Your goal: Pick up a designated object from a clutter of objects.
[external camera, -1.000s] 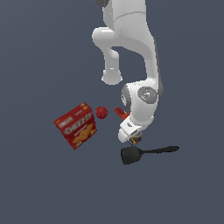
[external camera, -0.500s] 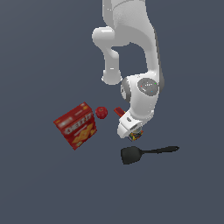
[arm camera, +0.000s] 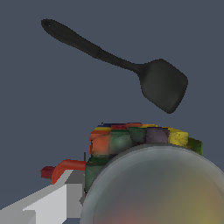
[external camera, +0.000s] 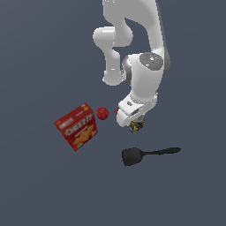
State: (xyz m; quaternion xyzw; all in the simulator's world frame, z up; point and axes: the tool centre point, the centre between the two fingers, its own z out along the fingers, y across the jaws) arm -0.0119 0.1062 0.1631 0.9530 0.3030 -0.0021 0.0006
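The white claw (external camera: 137, 124) pinches the small multicoloured can (external camera: 137, 126), above the black spatula (external camera: 132, 156).

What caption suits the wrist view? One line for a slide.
Wrist view: small multicoloured can fills the foreground, black spatula lying beyond on the dark floor.

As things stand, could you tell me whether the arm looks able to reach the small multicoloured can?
Probably yes: the gripper is already right at the multicoloured can, with the spatula lying apart.
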